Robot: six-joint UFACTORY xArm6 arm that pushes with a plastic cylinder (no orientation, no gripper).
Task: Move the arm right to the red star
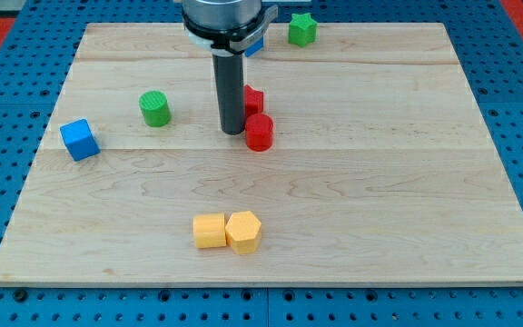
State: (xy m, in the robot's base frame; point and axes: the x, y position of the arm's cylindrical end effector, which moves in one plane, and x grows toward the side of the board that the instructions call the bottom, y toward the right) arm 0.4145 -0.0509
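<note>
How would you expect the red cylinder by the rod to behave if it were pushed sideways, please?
The red cylinder stands upright on its flat end, so it would probably slide rather than roll. It looks squat, so tipping seems unlikely. My tip sits just to its left; an off-centre push might spin it aside.

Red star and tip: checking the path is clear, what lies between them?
Nothing: in the camera view my tip sits just left of the red star, partly hiding it.

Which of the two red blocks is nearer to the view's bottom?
The red cylinder, just right of my tip. The other red block lies above it, partly behind the rod.
</note>
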